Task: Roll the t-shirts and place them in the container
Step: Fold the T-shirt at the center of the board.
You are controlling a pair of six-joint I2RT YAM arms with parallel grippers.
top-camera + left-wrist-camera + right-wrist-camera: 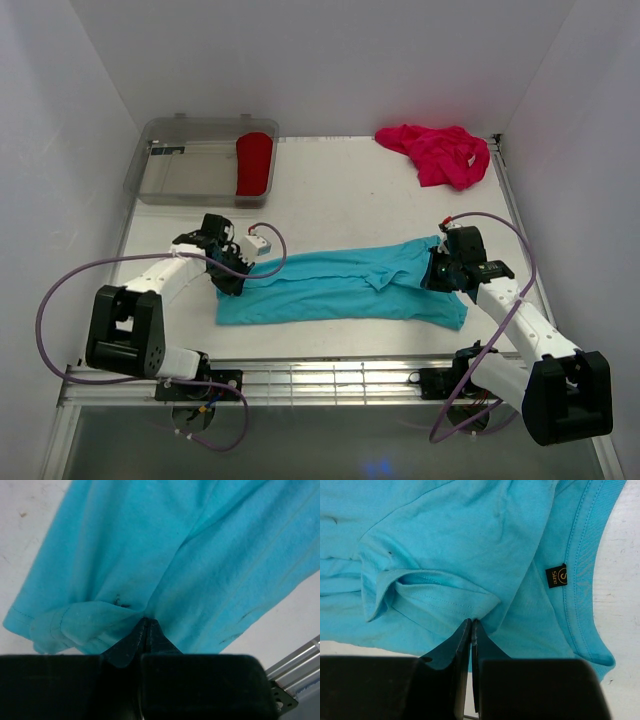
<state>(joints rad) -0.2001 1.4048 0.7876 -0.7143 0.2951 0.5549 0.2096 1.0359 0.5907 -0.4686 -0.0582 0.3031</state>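
Note:
The turquoise-blue t-shirt (pixel 340 290) lies folded into a long band across the near half of the table. My left gripper (pixel 232 272) is at its left end, with jaws shut on a pinch of the hem cloth (pixel 146 621). At the right end my right gripper (pixel 438 268) is shut on a fold near the sleeve (pixel 471 622), beside the collar (pixel 585 580) and its size label (pixel 556 576). A magenta-pink t-shirt (pixel 440 152) lies crumpled at the back right. The red t-shirt (pixel 254 165) sits rolled in a bin.
A clear plastic bin (pixel 160 135) stands at the back left. An aluminium rail (pixel 340 380) runs along the table's near edge, with purple cables (pixel 60 290) looping off both arms. White walls close in the table on three sides.

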